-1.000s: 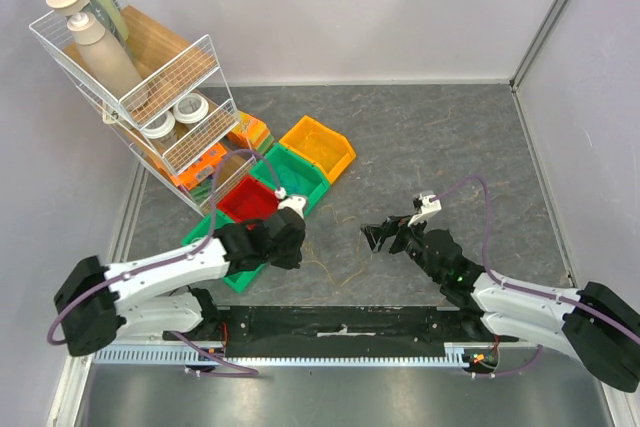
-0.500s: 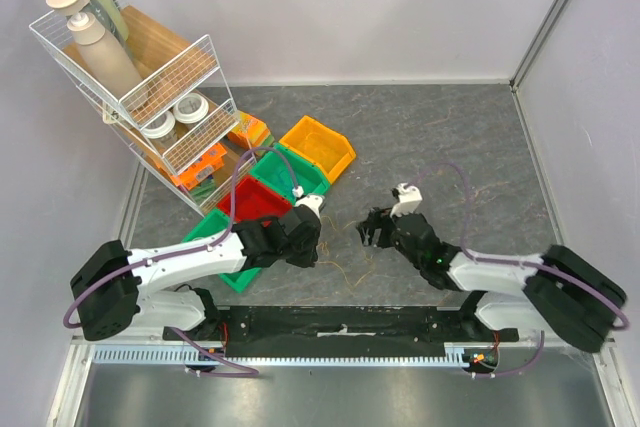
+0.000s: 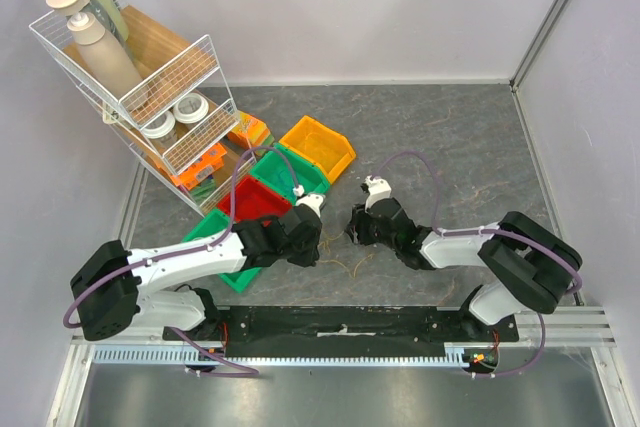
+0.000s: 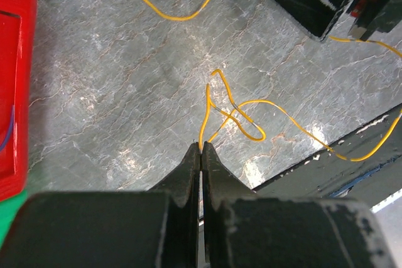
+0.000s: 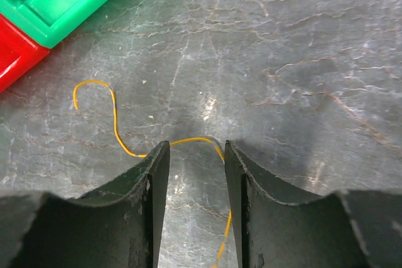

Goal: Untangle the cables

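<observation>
- Right gripper [image 5: 196, 147] shifted left toward the bins since 1 s ago; jaws spread, yellow cables [image 5: 188, 140] crossing between tips.
- Left gripper [image 4: 201, 147] pinches one strand at a bend.

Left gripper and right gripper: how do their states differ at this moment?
On the left gripper the fingers are pressed together, pinching a wire of the cables at their tips; on the right gripper they stand apart. The left gripper holds its wire, while the right gripper only straddles a loose yellow strand lying on the table. Both point down at the grey table.
</observation>
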Motion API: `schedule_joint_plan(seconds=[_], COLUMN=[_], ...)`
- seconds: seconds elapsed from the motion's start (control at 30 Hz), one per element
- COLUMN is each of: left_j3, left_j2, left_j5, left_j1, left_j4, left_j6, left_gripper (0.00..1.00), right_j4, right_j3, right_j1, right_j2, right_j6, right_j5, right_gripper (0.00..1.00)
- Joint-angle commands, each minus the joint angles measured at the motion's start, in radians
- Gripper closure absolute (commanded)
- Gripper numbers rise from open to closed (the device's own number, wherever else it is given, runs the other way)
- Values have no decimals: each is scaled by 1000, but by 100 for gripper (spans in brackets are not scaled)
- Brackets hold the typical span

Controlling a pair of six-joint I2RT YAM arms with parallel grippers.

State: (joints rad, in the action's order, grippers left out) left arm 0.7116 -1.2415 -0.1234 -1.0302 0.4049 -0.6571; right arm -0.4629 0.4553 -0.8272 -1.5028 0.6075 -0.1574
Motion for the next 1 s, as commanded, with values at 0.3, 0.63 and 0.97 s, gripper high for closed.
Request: schedule_joint_plan(seconds=[0.3,0.63,0.97], left_j3=[94,184,164], left_j2=[-104,-220,-196], left_j5=[-48,-170,-202], left_j1=[-7,-5,4], left_j4=[-77,-87,-124], left_j6=[54,117,128], left_gripper=[97,92,67], right_j4=[-80,-138,-240], right_j3=[14,-13,-59], right_j1=[3,3,3], right_j2=[-20,-14,6], right_j6=[-29,-32,-37], right_j5=[183,240,317], right_gripper=[83,100,100])
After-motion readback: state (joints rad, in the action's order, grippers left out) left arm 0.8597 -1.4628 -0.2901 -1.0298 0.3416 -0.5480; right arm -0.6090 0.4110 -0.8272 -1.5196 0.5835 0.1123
